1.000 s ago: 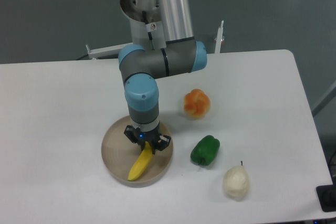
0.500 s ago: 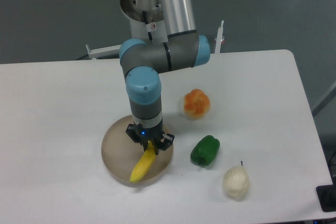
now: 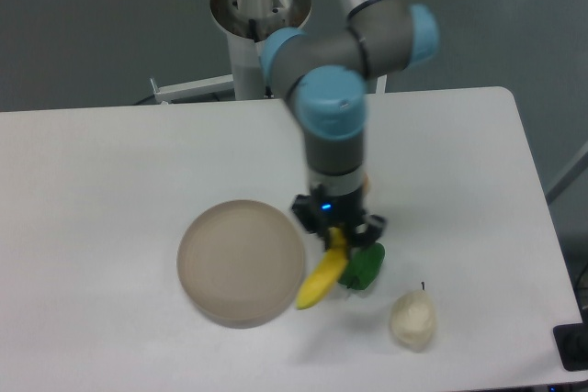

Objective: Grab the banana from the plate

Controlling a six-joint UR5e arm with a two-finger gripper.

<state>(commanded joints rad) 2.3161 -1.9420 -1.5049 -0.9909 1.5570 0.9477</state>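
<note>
The gripper (image 3: 337,238) is clamped on the upper end of the banana (image 3: 322,277), its fingers closed around the fruit so that the yellow body hangs down and to the left below them. A second ago it held the same end low over the plate (image 3: 241,262), with the banana lying on the dish; now the arm has swung to the right and the fruit has come with it, its lower tip just past the plate's right rim and apparently clear of the table. The plate is bare. That suggests the pick itself is done: the banana is off the plate and carried. The gripper now sits just above the green pepper (image 3: 366,266), which is partly hidden behind it, with the pear (image 3: 412,319) near to the lower right, so any lowering here risks nudging them.
</note>
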